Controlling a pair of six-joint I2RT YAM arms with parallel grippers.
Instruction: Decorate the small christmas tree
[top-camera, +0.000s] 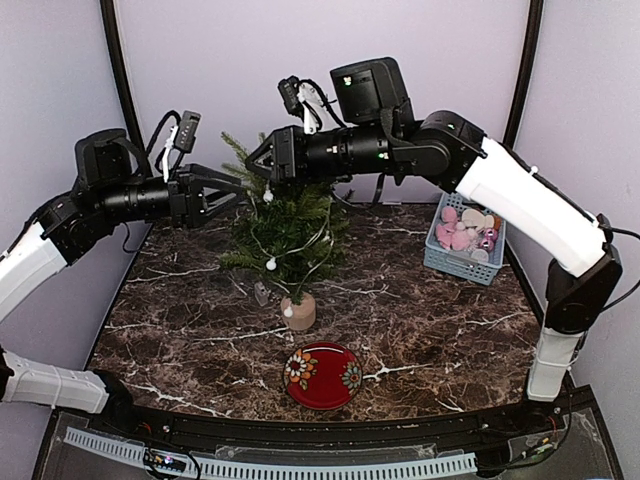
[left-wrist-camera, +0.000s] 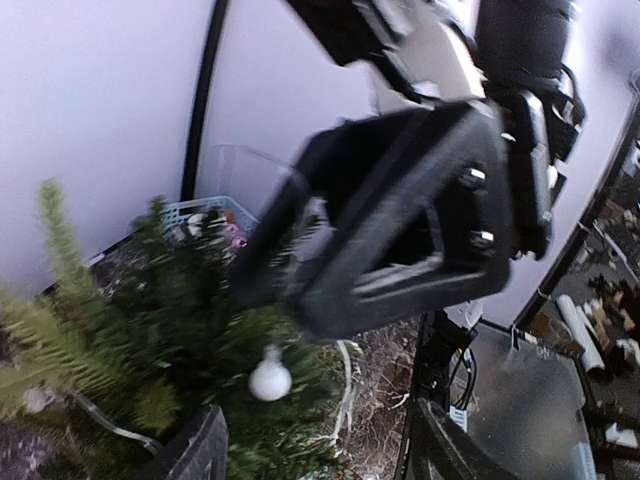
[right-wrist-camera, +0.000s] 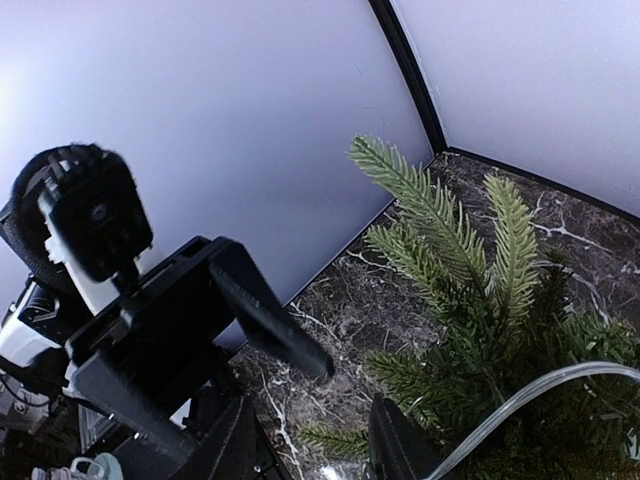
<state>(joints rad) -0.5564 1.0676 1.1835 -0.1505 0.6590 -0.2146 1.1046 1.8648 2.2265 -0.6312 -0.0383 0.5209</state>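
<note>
The small christmas tree (top-camera: 287, 235) stands upright mid-table on its light-wood stump (top-camera: 298, 313). A pale string garland (top-camera: 318, 243) and white ball ornaments (top-camera: 271, 264) hang on it. My left gripper (top-camera: 238, 193) is open and empty, level with the treetop on its left side. My right gripper (top-camera: 254, 165) is open and empty at the treetop, facing the left one. The left wrist view shows my open gripper (left-wrist-camera: 315, 445) over the branches, a white ball (left-wrist-camera: 270, 379) and the right gripper (left-wrist-camera: 400, 230) close ahead. The right wrist view shows my open gripper (right-wrist-camera: 310, 440), the tree's top branches (right-wrist-camera: 470, 270) and the garland (right-wrist-camera: 540, 393).
A red floral plate (top-camera: 322, 375) lies near the front edge, in front of the tree. A blue-grey basket (top-camera: 463, 262) with pink and white ornaments sits at the back right. The dark marble table (top-camera: 440, 330) is walled by pale panels on three sides.
</note>
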